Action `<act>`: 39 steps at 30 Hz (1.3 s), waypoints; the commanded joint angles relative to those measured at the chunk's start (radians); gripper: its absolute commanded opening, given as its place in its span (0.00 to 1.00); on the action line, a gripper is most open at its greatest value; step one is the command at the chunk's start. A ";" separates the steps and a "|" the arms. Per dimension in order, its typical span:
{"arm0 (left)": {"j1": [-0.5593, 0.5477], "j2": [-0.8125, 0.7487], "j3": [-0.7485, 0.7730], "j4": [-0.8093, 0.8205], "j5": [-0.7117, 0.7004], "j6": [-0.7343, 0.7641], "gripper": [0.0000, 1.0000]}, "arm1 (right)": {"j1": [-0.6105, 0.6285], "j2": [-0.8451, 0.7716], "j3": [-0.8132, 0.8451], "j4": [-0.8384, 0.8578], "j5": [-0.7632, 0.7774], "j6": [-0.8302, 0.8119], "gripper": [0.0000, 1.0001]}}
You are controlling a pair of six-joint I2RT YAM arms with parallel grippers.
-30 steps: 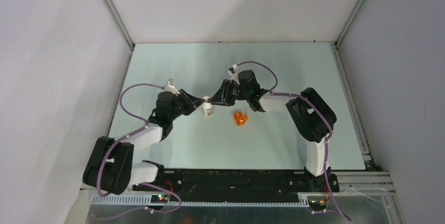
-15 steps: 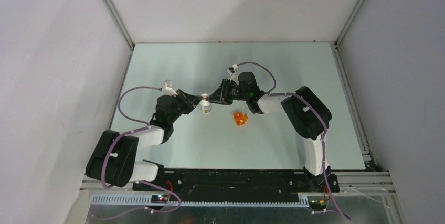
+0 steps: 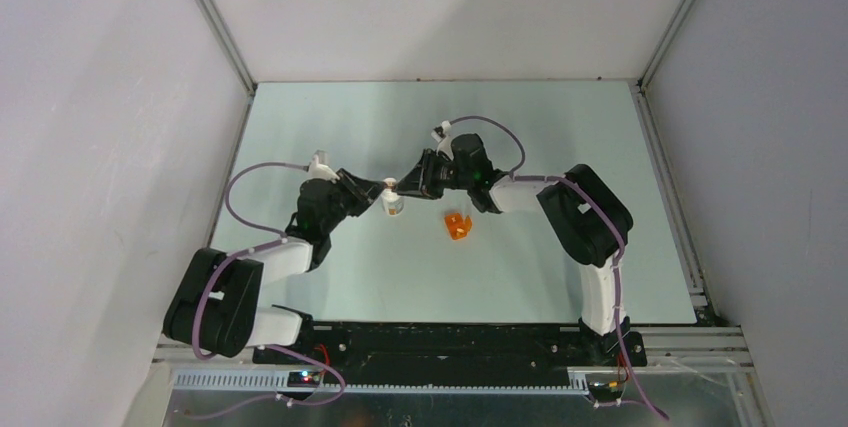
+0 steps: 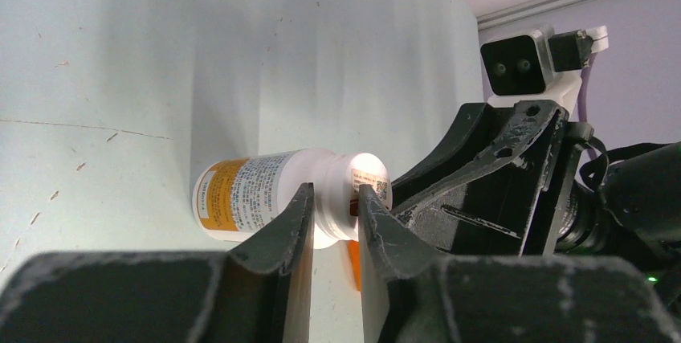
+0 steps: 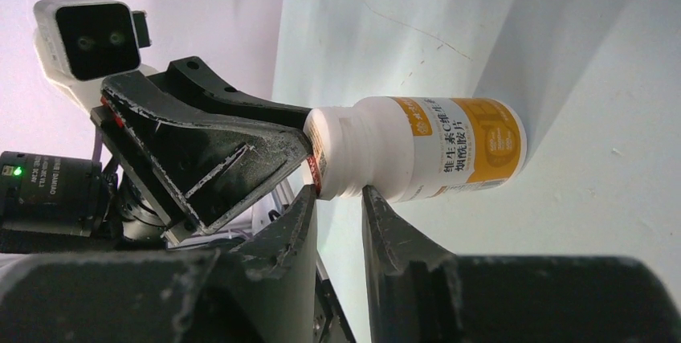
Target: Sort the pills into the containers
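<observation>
A white pill bottle point(image 3: 393, 203) with an orange label stands upright mid-table, and both grippers meet at it. My left gripper point(image 4: 333, 196) comes from the left, its fingers shut on the bottle's point(image 4: 265, 196) white cap. My right gripper point(image 5: 338, 195) comes from the right and is shut on the cap end of the same bottle point(image 5: 434, 149). From above, the left gripper point(image 3: 380, 192) and right gripper point(image 3: 404, 188) nearly touch over the cap. The orange translucent cup point(image 3: 458, 225) sits alone to the bottle's right. No pills are in view.
Grey walls enclose the pale green table point(image 3: 560, 127) at left, back and right. The black base rail point(image 3: 450, 342) runs along the near edge. A purple cable point(image 3: 250, 182) loops over the left arm, and a second cable point(image 3: 505, 137) loops over the right arm.
Over the last second both grippers and the bottle between them shifted slightly away from the bases and to the left. The orange cup stayed put.
</observation>
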 commanded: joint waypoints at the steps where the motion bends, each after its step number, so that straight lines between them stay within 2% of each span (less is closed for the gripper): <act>1: -0.052 0.030 -0.002 -0.243 0.141 0.063 0.00 | 0.049 0.009 0.057 -0.261 0.025 -0.089 0.26; 3: -0.052 0.025 0.005 -0.260 0.147 0.069 0.00 | 0.044 0.010 0.097 -0.317 0.030 -0.085 0.37; 5: -0.052 0.020 0.015 -0.279 0.150 0.073 0.00 | 0.040 0.020 0.124 -0.353 0.028 -0.076 0.42; 9: -0.052 0.014 0.028 -0.303 0.154 0.072 0.00 | 0.038 0.037 0.138 -0.372 0.033 -0.051 0.45; 15: -0.053 0.012 0.027 -0.307 0.158 0.060 0.05 | 0.040 0.059 0.139 -0.391 0.029 -0.057 0.35; 18: -0.052 0.016 0.022 -0.301 0.159 0.057 0.05 | 0.042 0.081 0.139 -0.396 0.020 -0.066 0.25; 22: -0.052 0.029 0.013 -0.303 0.161 0.065 0.03 | 0.047 0.102 0.138 -0.375 0.019 -0.052 0.21; 23: -0.052 0.031 0.010 -0.305 0.161 0.066 0.02 | 0.046 0.102 0.138 -0.370 0.011 -0.050 0.22; 25: -0.052 0.035 0.006 -0.312 0.159 0.066 0.01 | 0.044 0.091 0.138 -0.364 0.011 -0.050 0.32; 27: -0.051 0.034 0.006 -0.317 0.157 0.066 0.01 | 0.042 0.060 0.139 -0.367 0.016 -0.063 0.48; 29: -0.050 0.033 0.014 -0.329 0.150 0.070 0.01 | 0.035 0.036 0.138 -0.371 0.019 -0.068 0.53; 39: -0.050 0.025 0.042 -0.385 0.126 0.097 0.00 | -0.006 -0.050 0.138 -0.338 -0.019 -0.071 0.61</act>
